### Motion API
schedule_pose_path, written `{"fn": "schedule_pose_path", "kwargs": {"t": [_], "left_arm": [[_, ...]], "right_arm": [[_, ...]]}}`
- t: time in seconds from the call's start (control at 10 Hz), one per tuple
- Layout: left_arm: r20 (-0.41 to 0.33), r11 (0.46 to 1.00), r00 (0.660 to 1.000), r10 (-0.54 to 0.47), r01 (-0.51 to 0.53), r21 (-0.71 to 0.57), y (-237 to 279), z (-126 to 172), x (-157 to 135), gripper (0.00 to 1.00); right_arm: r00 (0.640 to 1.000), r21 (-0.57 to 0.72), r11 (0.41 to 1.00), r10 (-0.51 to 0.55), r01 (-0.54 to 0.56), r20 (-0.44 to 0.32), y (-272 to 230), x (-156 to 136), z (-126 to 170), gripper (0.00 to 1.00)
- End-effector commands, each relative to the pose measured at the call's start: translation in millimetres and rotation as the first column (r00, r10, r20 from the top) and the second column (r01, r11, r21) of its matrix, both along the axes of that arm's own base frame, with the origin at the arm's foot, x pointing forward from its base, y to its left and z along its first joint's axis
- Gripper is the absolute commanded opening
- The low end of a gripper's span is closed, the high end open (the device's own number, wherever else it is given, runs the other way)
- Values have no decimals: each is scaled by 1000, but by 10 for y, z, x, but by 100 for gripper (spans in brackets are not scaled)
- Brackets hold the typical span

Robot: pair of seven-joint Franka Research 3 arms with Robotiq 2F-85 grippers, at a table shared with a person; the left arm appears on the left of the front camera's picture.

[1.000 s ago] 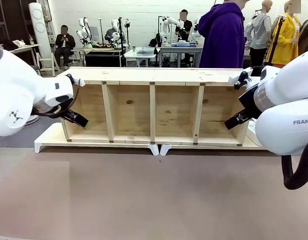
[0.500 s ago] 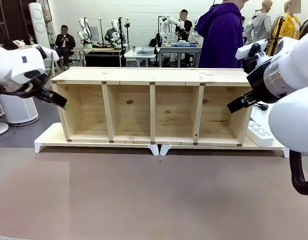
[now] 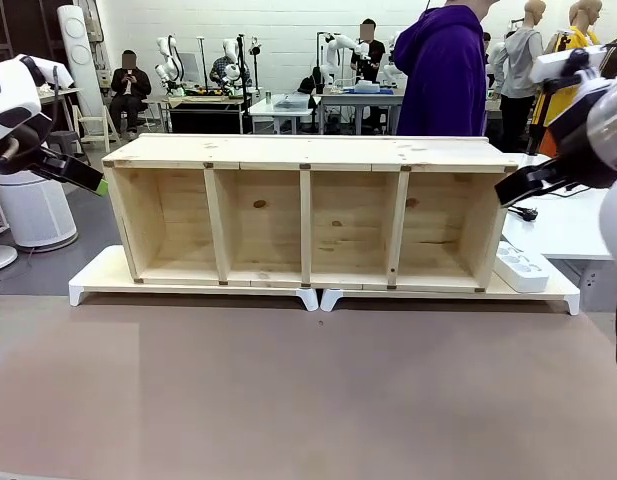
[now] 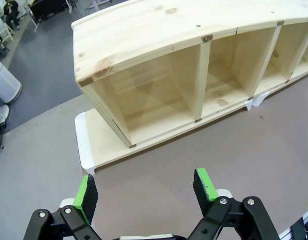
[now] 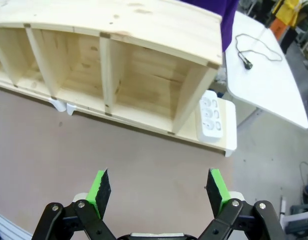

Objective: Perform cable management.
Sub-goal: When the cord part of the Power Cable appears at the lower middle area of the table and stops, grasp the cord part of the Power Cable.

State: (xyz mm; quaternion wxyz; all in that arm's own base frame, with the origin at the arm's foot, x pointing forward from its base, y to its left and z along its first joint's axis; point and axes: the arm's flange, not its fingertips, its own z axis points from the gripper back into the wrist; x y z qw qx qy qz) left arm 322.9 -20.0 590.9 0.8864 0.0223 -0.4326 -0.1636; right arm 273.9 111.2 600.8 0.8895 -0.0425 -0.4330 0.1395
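Looks like step 1 tbh, nothing grabbed yet: left gripper (image 4: pixel 146 190) and right gripper (image 5: pixel 158 192) both hang wide open and empty, up by the two ends of the wooden shelf (image 3: pixel 308 150). The cable (image 5: pixel 248 63) lies loose on the white table (image 5: pixel 273 95) at far right, past the power strip (image 5: pixel 211 121). Next move imo: right arm reaches over and pinches that thin cord near the plug, prob w/ a low careful approach.

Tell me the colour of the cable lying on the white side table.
Black; the cable shows best in the right wrist view.
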Motion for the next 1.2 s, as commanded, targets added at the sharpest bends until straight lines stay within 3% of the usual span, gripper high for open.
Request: {"fn": "schedule_pose_path", "kwargs": {"t": [0.0, 0.1, 0.2, 0.3, 1.1], "left_arm": [[13, 997, 998, -64, 65, -37, 178, -1770, -1195, 100], [5, 995, 995, -96, 96, -29, 162, -1799, -1158, 100], [-5, 1000, 1000, -8, 8, -11, 46, -14, 11, 100], [-5, 1000, 1000, -8, 8, -11, 46, -14, 11, 100], [-5, 1000, 1000, -8, 8, -11, 46, -14, 11, 100]], "right_arm": [[999, -6, 999, 46, -46, 1, -907, -1052, -1964, 100], [996, -25, 996, 86, -86, -28, -934, -998, -2005, 100], [985, -48, 984, 169, -171, -36, -906, -917, -2015, 100], [1000, -5, 1000, 22, -22, -21, -238, 20, 29, 100], [1000, -5, 1000, 22, -22, -21, -238, 20, 29, 100]]}}
